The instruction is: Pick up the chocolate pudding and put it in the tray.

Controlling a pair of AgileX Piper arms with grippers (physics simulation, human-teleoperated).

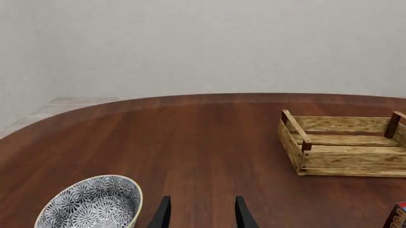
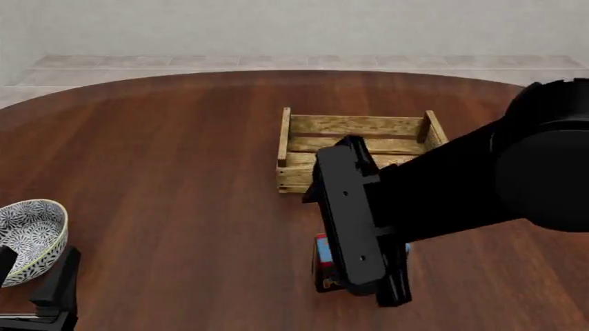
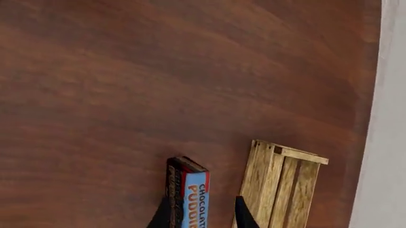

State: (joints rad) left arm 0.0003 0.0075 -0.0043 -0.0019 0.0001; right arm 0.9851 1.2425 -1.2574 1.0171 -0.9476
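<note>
The chocolate pudding (image 3: 192, 199), a small carton with a blue lettered top and dark side, stands on the table just in front of the tray (image 2: 357, 145), a slatted wooden crate. My right gripper (image 3: 201, 219) is open and straddles the carton, with a gap left on one side. In the front view the right arm covers most of the carton, leaving only a blue and red edge of the pudding (image 2: 323, 252) showing. My left gripper (image 1: 203, 216) is open and holds nothing, low at the near left beside the bowl. A corner of the pudding (image 1: 397, 216) shows in the left wrist view.
A white patterned bowl (image 2: 30, 238) sits at the table's near left, close to the left gripper (image 2: 41, 300). The tray (image 1: 345, 145) has nothing in it. The round wooden table (image 2: 165, 158) ends at a pale wall behind.
</note>
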